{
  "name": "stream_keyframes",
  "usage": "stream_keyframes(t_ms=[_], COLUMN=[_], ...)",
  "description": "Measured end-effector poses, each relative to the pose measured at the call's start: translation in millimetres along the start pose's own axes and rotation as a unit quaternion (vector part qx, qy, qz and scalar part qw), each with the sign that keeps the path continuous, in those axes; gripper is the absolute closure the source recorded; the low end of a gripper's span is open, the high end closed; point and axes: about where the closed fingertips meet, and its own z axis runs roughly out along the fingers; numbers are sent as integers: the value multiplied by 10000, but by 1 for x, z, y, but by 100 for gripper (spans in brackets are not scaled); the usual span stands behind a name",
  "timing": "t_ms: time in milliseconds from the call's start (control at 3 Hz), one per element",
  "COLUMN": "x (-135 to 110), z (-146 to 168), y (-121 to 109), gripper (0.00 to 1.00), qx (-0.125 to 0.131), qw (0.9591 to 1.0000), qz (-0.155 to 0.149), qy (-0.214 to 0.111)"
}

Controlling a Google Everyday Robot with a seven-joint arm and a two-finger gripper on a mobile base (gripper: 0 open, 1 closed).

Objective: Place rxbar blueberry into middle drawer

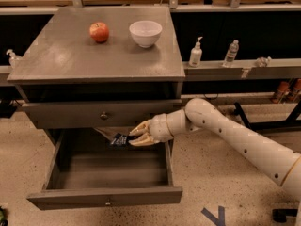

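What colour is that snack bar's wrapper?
Dark navy-black with pale lettering, in the camera view; the gripper holds the rxbar blueberry above the open middle drawer.

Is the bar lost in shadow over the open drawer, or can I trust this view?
Camera view: the rxbar blueberry lies in shade beneath the upper drawer front, pale lettering just visible; the gripper holding it over the middle drawer is well lit.
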Motion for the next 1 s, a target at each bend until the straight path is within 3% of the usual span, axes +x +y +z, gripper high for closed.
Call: stream_keyframes(t_ms=[333,667,1000], x=[18,18,64], z=[-3,-3,26], y=[5,5,10], gripper=[100,100,100], qx=[-31,-31,90], qw=[9999,9999,9999], qz=[27,27,68], qy=[154,154,-126])
